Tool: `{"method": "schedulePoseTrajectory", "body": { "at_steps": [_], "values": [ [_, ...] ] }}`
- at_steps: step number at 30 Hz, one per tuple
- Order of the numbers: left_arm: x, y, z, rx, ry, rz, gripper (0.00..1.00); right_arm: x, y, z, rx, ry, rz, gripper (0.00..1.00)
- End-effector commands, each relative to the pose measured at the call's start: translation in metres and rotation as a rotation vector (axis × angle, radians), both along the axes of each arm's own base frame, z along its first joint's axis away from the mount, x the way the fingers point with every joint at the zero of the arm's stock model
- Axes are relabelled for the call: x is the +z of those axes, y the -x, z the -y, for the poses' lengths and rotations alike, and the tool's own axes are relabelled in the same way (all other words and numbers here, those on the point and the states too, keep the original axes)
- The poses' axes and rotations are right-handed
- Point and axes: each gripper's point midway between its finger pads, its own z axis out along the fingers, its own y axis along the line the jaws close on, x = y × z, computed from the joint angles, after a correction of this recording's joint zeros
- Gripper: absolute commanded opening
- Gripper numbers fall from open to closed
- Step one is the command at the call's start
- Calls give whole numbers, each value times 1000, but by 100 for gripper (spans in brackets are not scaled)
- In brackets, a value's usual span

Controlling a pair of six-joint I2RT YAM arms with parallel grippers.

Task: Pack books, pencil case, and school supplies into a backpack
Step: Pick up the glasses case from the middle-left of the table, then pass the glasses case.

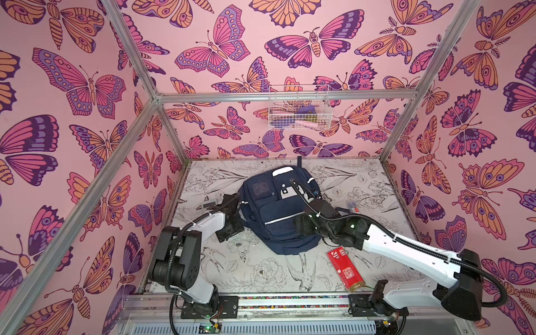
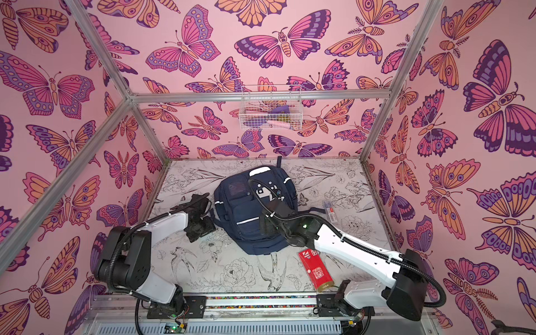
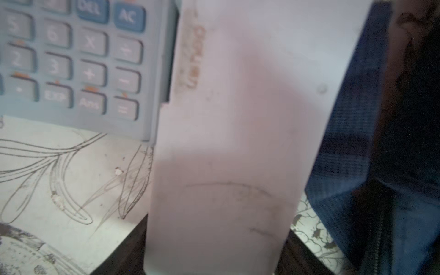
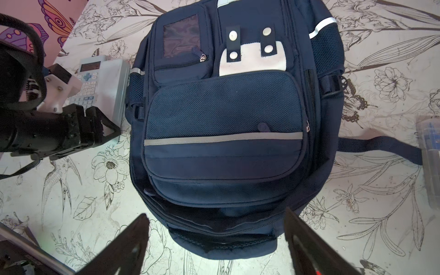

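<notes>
Squarely in the middle of the flower-printed table (image 1: 261,269), the navy backpack (image 1: 278,208) (image 2: 249,208) is lying front-up in both top views. Its mesh pocket, grey reflective stripe and white studded patch are facing the right wrist camera (image 4: 223,119).

Just beside the bag's left flank, the pale blue-grey calculator (image 3: 71,59) (image 4: 95,78) is in view. Its keys are reading "AC", "EXP" and "Ans", with the digits 2, 3, 5 and 6 and the arithmetic signs. A pale slab (image 3: 226,142) is running alongside it, bearing faint orange lettering too blurred to read.

The left gripper (image 1: 226,204) is at the calculator; whether its jaws are gripping it cannot be told. The right gripper (image 4: 215,214) is hanging over the bag's near end, its dark fingers (image 4: 133,238) spread wide and holding nothing.

To the bag's right, a clear plastic case (image 1: 352,206) (image 4: 428,154) with a red label is holding blue items. Nearer the arms' bases, a red packet (image 1: 345,269) is showing a white square mark and characters too small to read.

On the rear wall, a white wire basket (image 1: 290,123) is holding purple and pink things.
</notes>
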Motion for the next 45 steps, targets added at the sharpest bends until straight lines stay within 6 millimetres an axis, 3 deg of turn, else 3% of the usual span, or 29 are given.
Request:
{"method": "schedulePoseTrajectory", "body": {
  "at_steps": [1, 5, 8, 10, 13, 17, 21, 25, 29, 35, 38, 40, 45],
  "values": [
    [-8, 12, 4, -1, 23, -27, 63, 15, 3, 6, -19, -37, -5, 87],
    [4, 10, 12, -27, 39, 9, 56, 21, 5, 4, -12, -52, -8, 86],
    [29, 9, 22, -68, 51, 79, 50, 29, 5, -3, 10, -76, -17, 86],
    [52, 7, 29, -103, 43, 141, 46, 36, 4, -12, 34, -101, -29, 86],
    [104, 7, 42, -169, 59, 309, 42, 51, 0, -26, 69, -137, -43, 86],
    [166, 12, 81, -314, 156, 525, 39, 74, -7, -51, 123, -225, -77, 86],
    [202, 23, 130, -464, 271, 655, 33, 92, -16, -72, 163, -381, -117, 87],
    [217, 33, 167, -567, 325, 733, 30, 94, -28, -79, 161, -475, -163, 86],
    [218, 36, 186, -600, 325, 753, 24, 82, -38, -67, 89, -474, -204, 81],
    [225, 38, 201, -633, 331, 804, 21, 55, -45, -39, -60, -505, -269, 73],
    [229, 40, 206, -653, 329, 827, 20, 49, -49, -43, -65, -568, -309, 68],
    [230, 41, 209, -663, 324, 835, 20, 52, -52, -50, -51, -607, -329, 59],
    [223, 42, 216, -694, 306, 844, 19, 54, -55, -56, -42, -633, -334, 52]
  ]
}}
